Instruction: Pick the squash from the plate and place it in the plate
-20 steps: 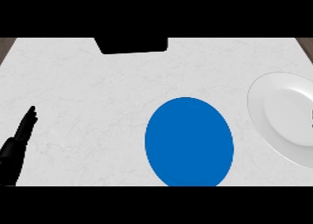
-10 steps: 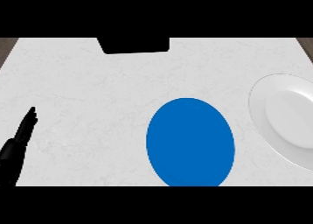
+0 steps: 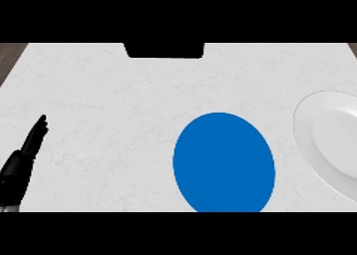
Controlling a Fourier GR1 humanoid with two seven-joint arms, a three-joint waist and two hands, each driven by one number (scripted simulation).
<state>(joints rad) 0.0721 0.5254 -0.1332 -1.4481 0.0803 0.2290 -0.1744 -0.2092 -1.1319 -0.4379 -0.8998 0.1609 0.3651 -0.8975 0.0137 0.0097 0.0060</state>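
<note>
The squash can't be spotted anywhere, neither on the white plate (image 3: 336,149) at the right edge nor on the blue plate (image 3: 224,162) just left of it. The left hand (image 3: 19,162) is seen resting at the lower left of the counter (image 3: 115,99), fingers straight, nothing held.

Even, bright light falls on my counter (image 3: 137,99). No hard shadows or glare show. The white plate (image 3: 336,144) has soft grey shading inside its rim; the blue plate (image 3: 224,162) looks flat.
</note>
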